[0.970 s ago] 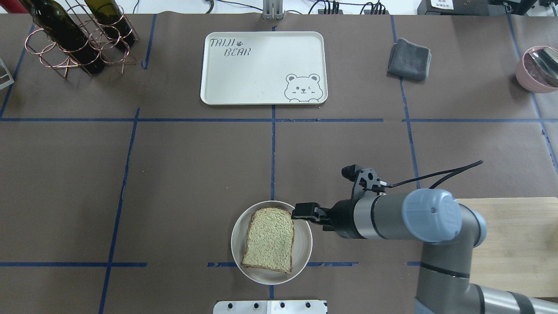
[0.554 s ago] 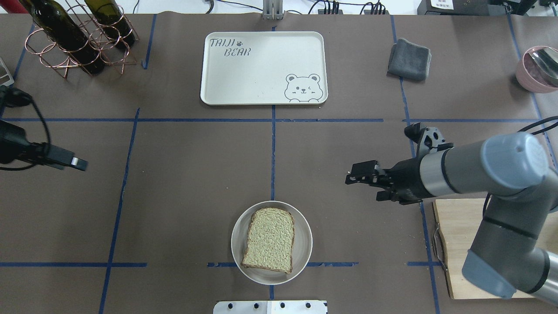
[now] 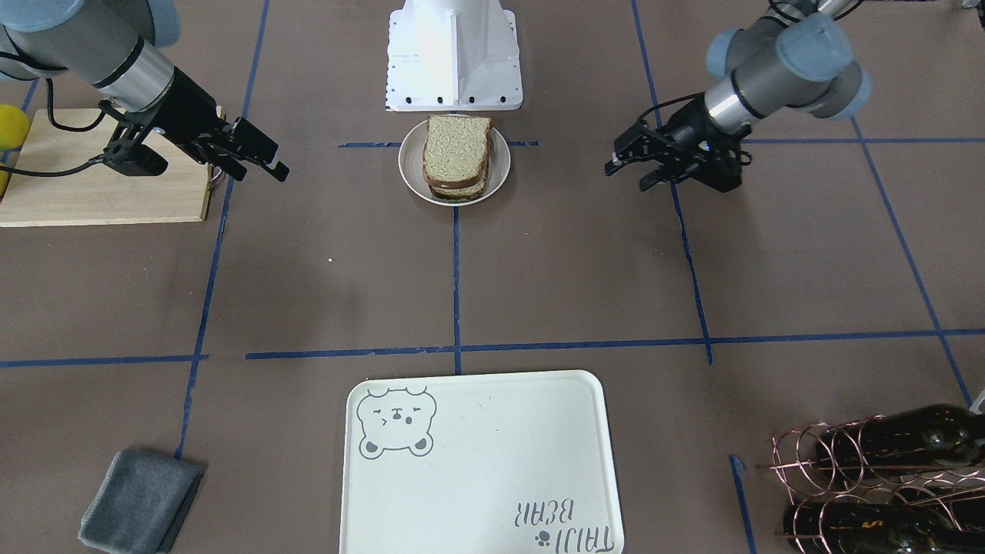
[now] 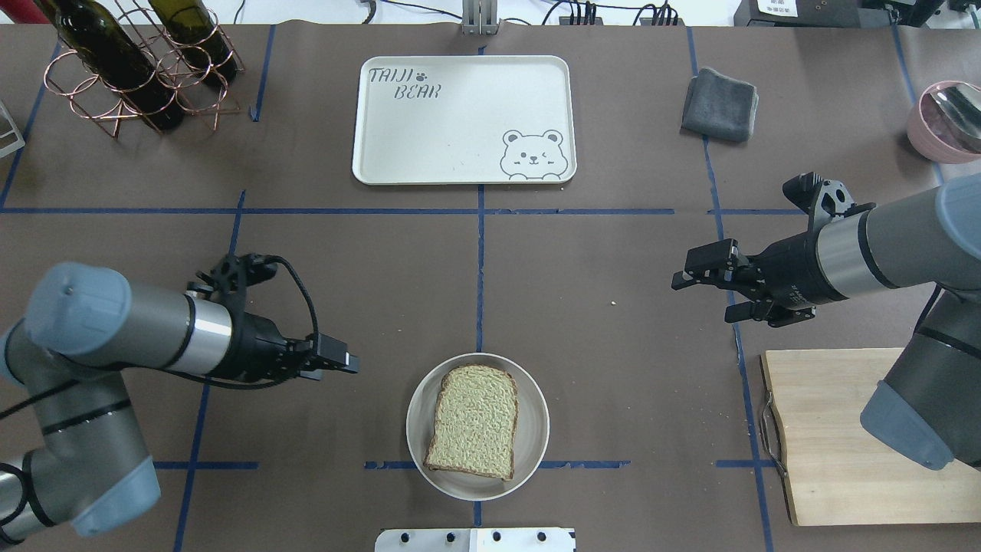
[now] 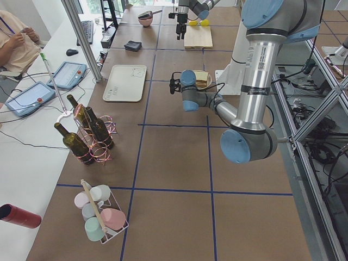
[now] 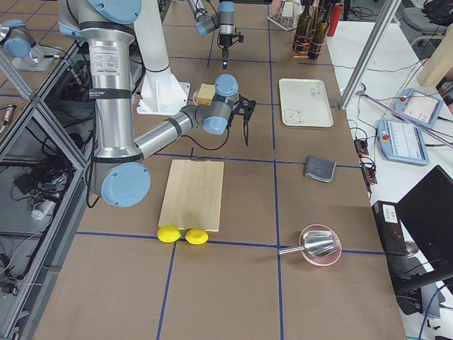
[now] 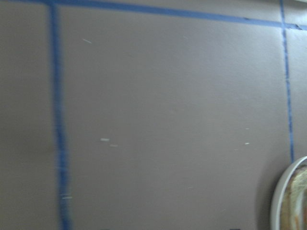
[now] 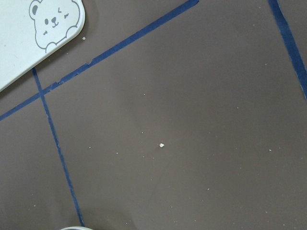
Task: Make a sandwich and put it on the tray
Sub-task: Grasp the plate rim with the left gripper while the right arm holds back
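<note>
The sandwich [image 4: 474, 420], two speckled tan slices stacked, lies on a small round white plate [image 4: 536, 452] at the near middle of the table; it also shows in the front view [image 3: 457, 154]. The egg is hidden between the slices. The cream tray [image 4: 460, 130] with the bear drawing lies at the far middle and holds nothing. My left gripper [image 4: 345, 362] is open and empty, left of the plate and apart from it. My right gripper [image 4: 701, 295] is open and empty, well to the right of the plate and farther out over bare table.
A wooden cutting board [image 4: 851, 429] lies at the near right, with two lemons [image 6: 182, 235] by its end. A grey cloth [image 4: 720, 103] and a pink bowl [image 4: 946, 119] are at the far right. A wire rack of wine bottles [image 4: 138, 69] stands at the far left.
My right gripper has drawn back from the plate's right rim, moving right and farther out. My left arm has come in from the left edge towards the plate. The sandwich has not moved.
</note>
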